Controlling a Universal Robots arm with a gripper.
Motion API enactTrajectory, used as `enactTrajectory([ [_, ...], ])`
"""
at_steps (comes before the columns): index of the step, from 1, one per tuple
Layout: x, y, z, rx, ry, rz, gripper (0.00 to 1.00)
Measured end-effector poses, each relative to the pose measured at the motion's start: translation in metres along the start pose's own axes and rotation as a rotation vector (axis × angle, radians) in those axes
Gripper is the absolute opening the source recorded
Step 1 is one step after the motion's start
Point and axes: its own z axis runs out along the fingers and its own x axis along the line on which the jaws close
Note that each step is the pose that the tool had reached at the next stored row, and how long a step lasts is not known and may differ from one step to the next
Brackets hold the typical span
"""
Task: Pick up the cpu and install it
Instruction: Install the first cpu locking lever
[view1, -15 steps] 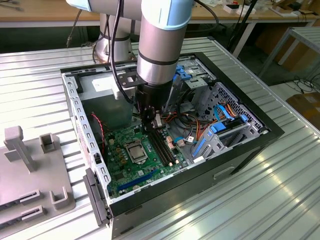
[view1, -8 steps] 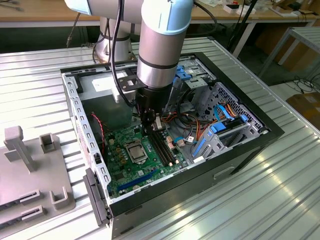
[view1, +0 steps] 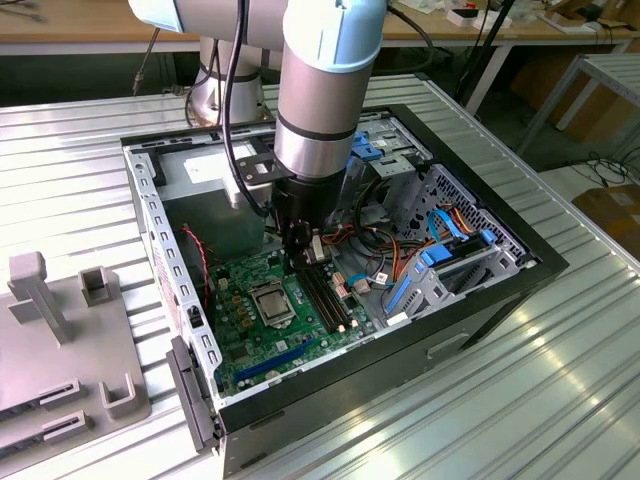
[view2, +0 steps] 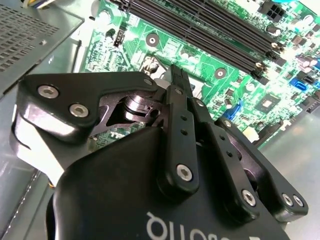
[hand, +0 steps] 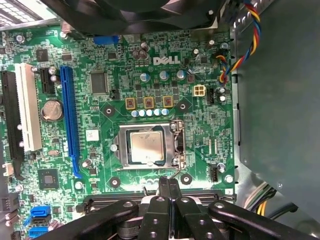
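The cpu (hand: 146, 146) is a small grey metal square lying flat in the silver socket frame (hand: 175, 131) on the green motherboard (hand: 100, 115). In the exterior view the cpu (view1: 272, 300) sits near the board's middle, inside the open computer case (view1: 480, 300). My gripper (hand: 168, 186) hovers over the board beside the socket, near the long black memory slots (view2: 210, 30). Its two black fingers (view2: 176, 82) are pressed together with nothing between them. In the exterior view the gripper (view1: 306, 256) hangs just beyond the cpu.
Bundled coloured cables (view1: 385, 250) and blue drive brackets (view1: 440, 255) fill the case toward the exterior view's right. A fan with coloured wires (hand: 240, 45) borders the board. A grey fixture with posts (view1: 60, 340) stands outside the case at the exterior view's left.
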Motion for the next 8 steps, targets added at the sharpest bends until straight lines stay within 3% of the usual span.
enactTrajectory([
  [8,0.0036,-0.0001,0.0002,0.0016,0.0229,-0.004,0.11],
])
